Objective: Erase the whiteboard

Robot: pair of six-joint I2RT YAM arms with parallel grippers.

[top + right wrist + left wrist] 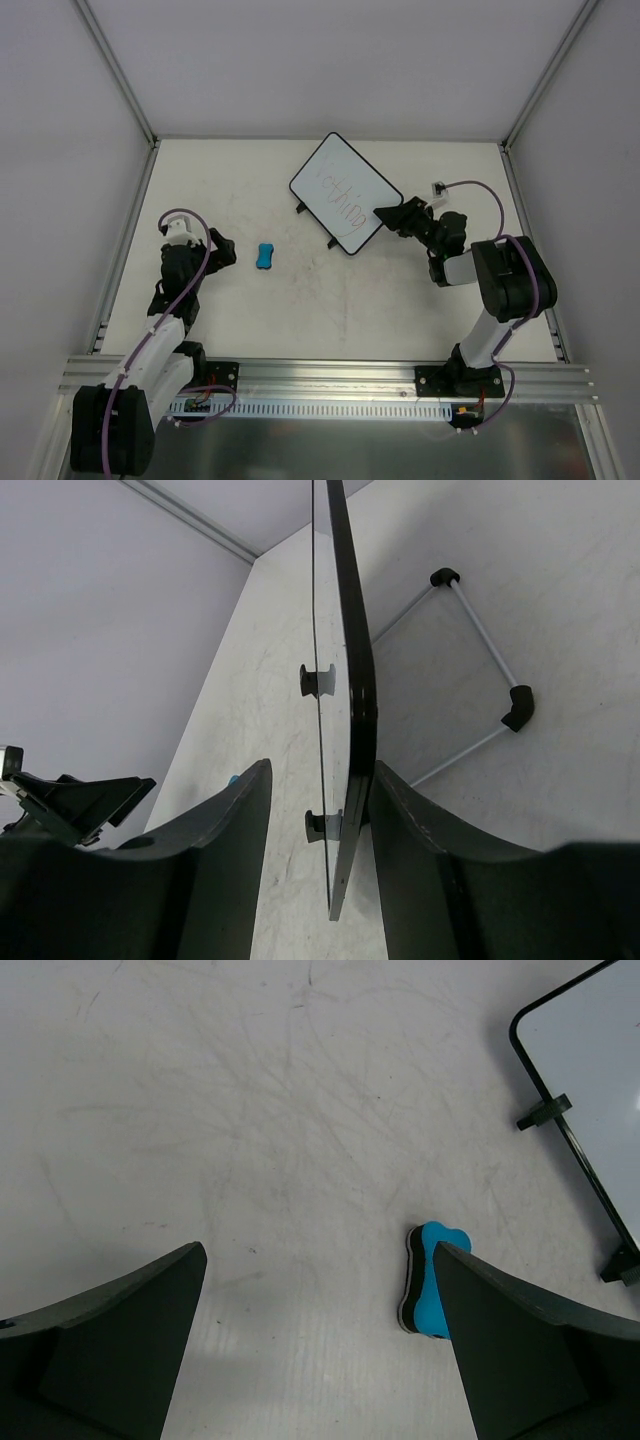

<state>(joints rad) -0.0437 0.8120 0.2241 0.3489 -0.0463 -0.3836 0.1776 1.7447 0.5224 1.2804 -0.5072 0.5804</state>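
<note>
The right end effector [383, 214] is straddling the lower right edge of the whiteboard [345, 192], a little right of the middle of the overhead frame. In its own wrist view the board is showing edge-on and running up the centre of the frame between the two fingers. The finger on the right of the frame [440, 870] is lying against the board's dark back, while a strip of light is showing between the other finger [200, 870] and the white face. I cannot tell whether this end effector is clenched on the board or only standing around it. The bench [330, 310] is showing on both sides of the board there, and a thin wire frame [486, 640] with black corners is lying at the upper right.

From overhead the board is sitting askew in the upper middle. Red handwriting [340, 200] is crossing its face, and two black tabs [545, 1112] are sticking out of its lower left edge.

The left end effector [318, 1247] is standing released at the left of the overhead frame, its fingers spread wide with scuffed bench showing between them. A small blue eraser [430, 1290] is lying just beside the fingertip at the right of the left wrist frame. Overhead, it is sitting between that end effector and the board.
</note>
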